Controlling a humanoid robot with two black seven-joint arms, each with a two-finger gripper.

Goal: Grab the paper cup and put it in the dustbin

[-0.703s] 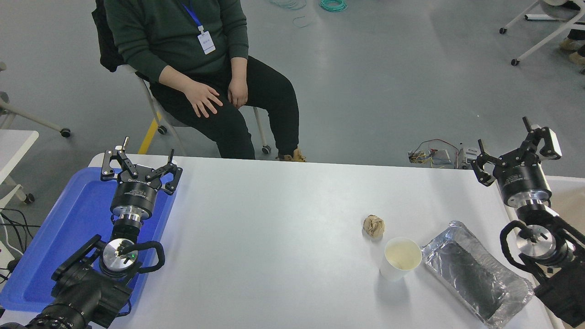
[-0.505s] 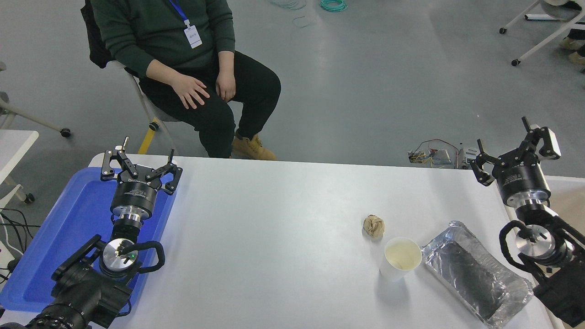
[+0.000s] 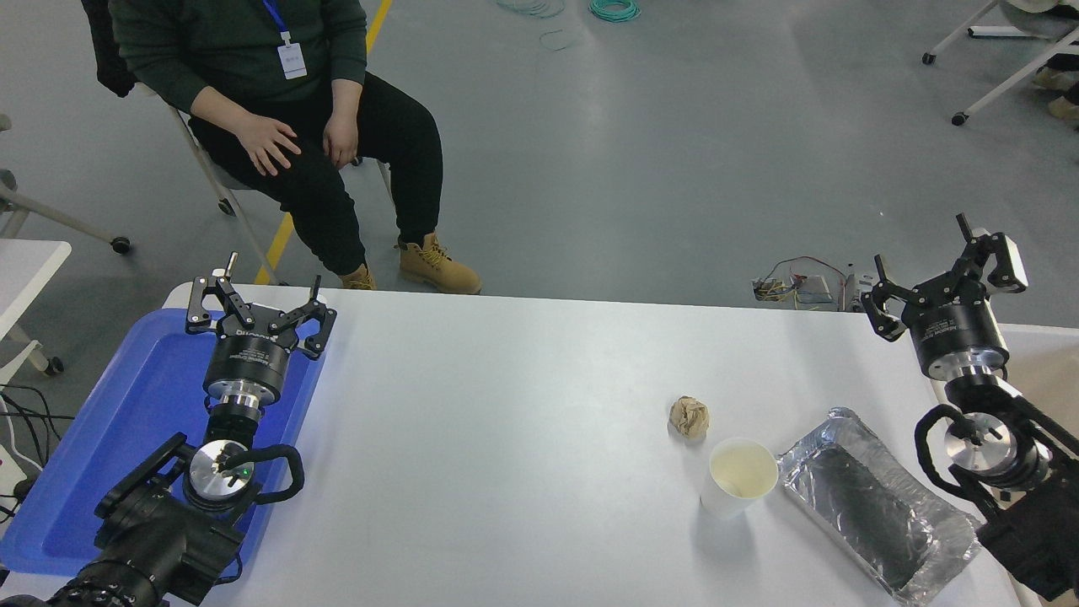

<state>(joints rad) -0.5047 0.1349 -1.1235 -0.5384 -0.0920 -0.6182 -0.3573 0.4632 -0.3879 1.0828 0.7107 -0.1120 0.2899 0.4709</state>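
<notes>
The white paper cup (image 3: 740, 479) stands upright on the white table (image 3: 506, 405), right of centre, its cream inside showing. My right gripper (image 3: 937, 270) hangs open at the table's right edge, well behind and to the right of the cup, holding nothing. Behind that arm, only a sliver of the dustbin (image 3: 1049, 362) shows at the right edge, off-white rim and beige wall. My left gripper (image 3: 260, 299) is parked open over the blue tray at the left.
A crumpled brown paper ball (image 3: 689, 416) lies just behind the cup. A silver foil tray (image 3: 877, 504) lies right of the cup. A flat blue tray (image 3: 126, 421) covers the table's left edge. A seated person (image 3: 270, 93) is beyond the far left.
The seated person has rolled back and to the left, away from the table. My right gripper has edged slightly back and left. The cup has not moved.
</notes>
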